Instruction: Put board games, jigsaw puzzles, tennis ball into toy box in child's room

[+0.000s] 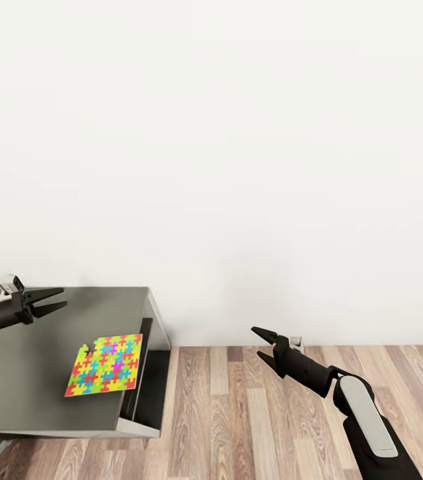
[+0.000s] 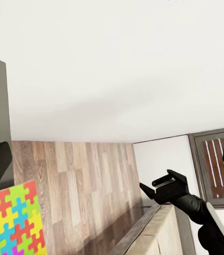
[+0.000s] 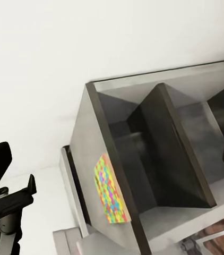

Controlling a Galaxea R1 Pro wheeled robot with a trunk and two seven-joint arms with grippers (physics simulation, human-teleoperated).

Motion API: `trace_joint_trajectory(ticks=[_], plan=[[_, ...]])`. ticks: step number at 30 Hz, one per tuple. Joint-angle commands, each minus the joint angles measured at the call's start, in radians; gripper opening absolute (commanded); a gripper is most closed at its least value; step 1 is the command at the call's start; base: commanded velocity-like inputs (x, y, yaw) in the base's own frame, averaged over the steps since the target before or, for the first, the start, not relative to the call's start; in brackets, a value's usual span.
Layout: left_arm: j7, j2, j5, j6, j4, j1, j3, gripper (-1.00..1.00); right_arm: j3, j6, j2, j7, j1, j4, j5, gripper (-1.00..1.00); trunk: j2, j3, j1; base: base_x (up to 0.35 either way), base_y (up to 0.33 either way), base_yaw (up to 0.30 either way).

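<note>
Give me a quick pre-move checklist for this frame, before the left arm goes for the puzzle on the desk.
1. Puzzle in view: ok. The jigsaw puzzle lies flat on the grey desk, near its right edge.
2. Left tool empty: ok. The left tool is open, holding nothing, off the puzzle.
3. Right tool empty: ok. The right tool is open over the wood floor, away from the desk.
4. Path to the puzzle: ok. Nothing stands between the left tool and the puzzle.
5. Toy box located: cannot tell.
6. Other toys located: cannot tell.
</note>
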Motion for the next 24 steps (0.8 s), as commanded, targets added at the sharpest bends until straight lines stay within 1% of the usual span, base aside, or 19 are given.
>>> trace_joint_trajectory(ticks=[1, 9, 24], plan=[[-0.004, 0.000, -0.001, 0.011, 0.000, -0.001, 0.000, 1.00, -0.002, 0.005, 0.000, 0.007, -0.001, 0.000, 0.008, 1.00, -0.001, 0.001, 0.000, 0.000, 0.069, 0.000], [-0.004, 0.000, -0.001, 0.011, 0.000, -0.001, -0.001, 1.00, -0.002, 0.005, 0.000, 0.008, -0.001, 0.000, 0.008, 1.00, -0.001, 0.014, 0.000, 0.000, 0.133, 0.000], [-0.004, -0.001, -0.001, 0.009, -0.001, -0.001, -0.002, 1.00, -0.001, 0.005, 0.005, 0.008, -0.001, 0.000, 0.008, 1.00, -0.001, 0.039, 0.000, 0.000, 0.010, 0.000]])
